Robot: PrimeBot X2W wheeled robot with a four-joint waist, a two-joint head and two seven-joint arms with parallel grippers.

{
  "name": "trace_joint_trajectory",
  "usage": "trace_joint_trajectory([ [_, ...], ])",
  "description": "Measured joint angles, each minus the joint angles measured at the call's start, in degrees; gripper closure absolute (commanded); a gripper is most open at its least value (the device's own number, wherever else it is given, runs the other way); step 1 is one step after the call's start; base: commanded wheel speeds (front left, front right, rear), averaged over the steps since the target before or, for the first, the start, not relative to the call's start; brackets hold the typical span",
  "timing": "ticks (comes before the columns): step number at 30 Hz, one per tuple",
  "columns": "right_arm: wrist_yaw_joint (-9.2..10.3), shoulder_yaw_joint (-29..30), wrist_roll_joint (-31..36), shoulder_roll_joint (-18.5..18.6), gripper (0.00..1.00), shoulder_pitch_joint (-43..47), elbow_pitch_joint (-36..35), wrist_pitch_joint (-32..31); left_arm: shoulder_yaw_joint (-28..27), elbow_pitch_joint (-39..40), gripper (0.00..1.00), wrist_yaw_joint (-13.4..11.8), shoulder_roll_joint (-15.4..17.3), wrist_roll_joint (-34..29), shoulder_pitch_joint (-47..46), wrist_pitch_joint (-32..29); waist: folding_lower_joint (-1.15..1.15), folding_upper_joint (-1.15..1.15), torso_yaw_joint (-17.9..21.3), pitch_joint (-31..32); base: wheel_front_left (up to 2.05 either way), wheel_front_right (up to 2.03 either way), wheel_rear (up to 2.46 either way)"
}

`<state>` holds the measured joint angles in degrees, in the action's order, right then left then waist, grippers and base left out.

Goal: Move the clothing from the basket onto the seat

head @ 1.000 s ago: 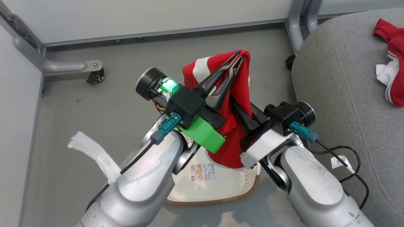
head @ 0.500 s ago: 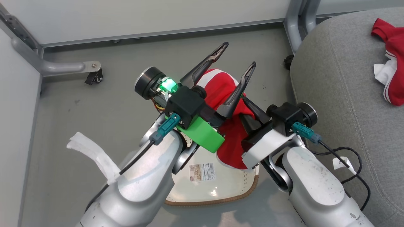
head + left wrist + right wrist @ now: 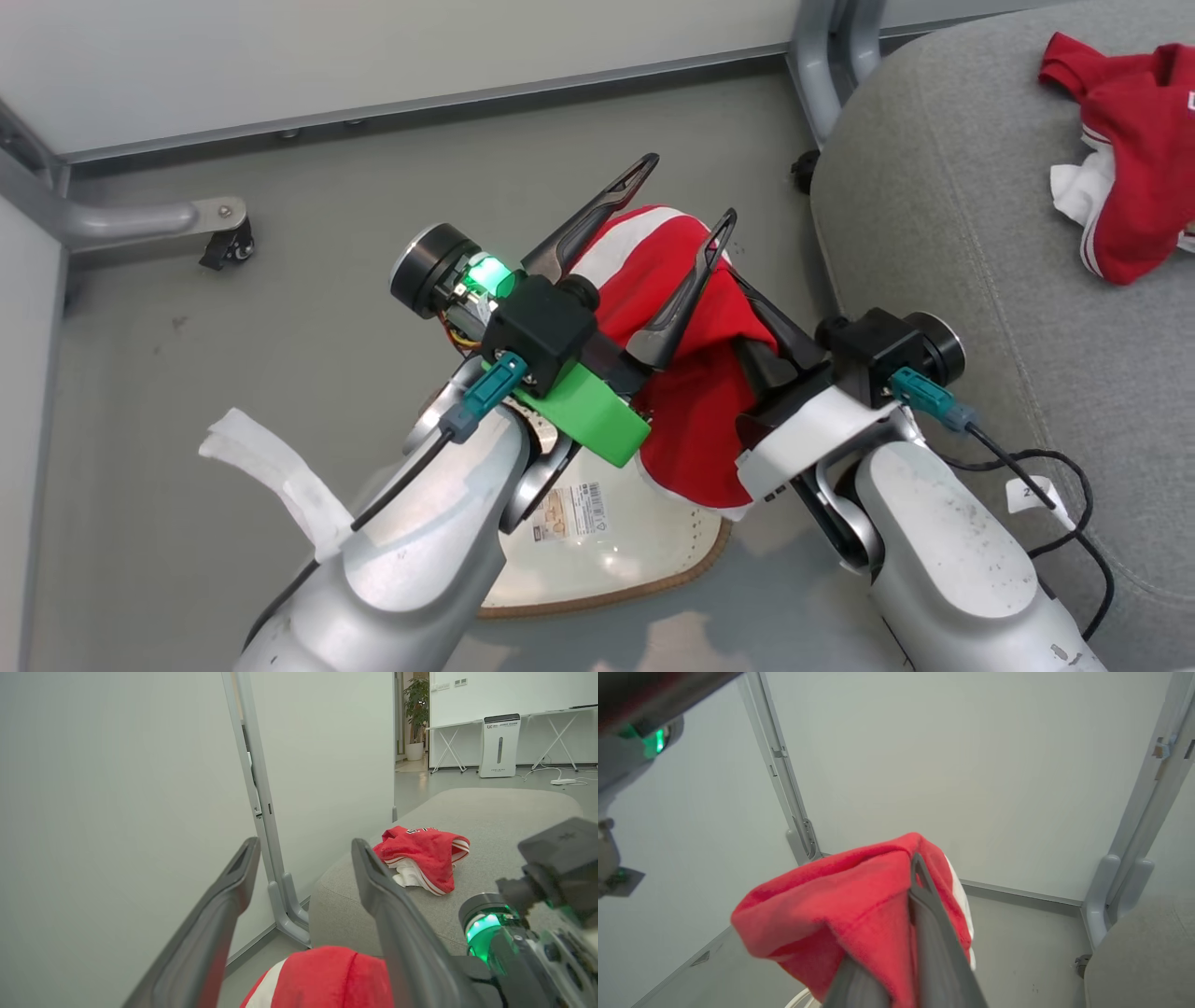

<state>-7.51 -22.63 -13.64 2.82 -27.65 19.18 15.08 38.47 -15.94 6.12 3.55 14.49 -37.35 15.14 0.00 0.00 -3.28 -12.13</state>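
Beside the seat [image 3: 934, 280], metal post [image 3: 822, 56] (grey).

Wears pale silver shells, scuffed and speckled, on the left forearm [image 3: 411, 560] and right forearm [image 3: 943, 551]. Carries a black wrist block [image 3: 541, 327] with a glowing green light [image 3: 485, 273], a bright green bracket [image 3: 583, 415] and a teal connector [image 3: 490, 392] feeding a black cable [image 3: 401, 481]. Ends the left tool [image 3: 688, 188] in two long dark fingers [image 3: 597, 207]. Bears a loose strip of white tape [image 3: 271, 467].
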Motion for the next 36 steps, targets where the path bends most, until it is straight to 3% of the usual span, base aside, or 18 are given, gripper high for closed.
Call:
trace_joint_trajectory([
  [21, 0.0, 13.18, 5.16, 0.25, 1.0, 7.43, -7.92, -0.01, -0.21, -0.9, 0.0, 0.09, 3.98, -0.7, 2.85, 0.01, 0.0, 0.0, 15.03, -2.84, 0.0, 0.0, 0.0],
  [36, 0.0, 19.31, 3.9, 0.08, 1.0, 12.55, -10.33, -0.01, -0.75, -0.99, 0.0, -0.09, 4.67, -0.94, 2.85, 0.01, 0.0, 0.0, 19.82, -5.18, 0.0, 0.0, 0.0],
])
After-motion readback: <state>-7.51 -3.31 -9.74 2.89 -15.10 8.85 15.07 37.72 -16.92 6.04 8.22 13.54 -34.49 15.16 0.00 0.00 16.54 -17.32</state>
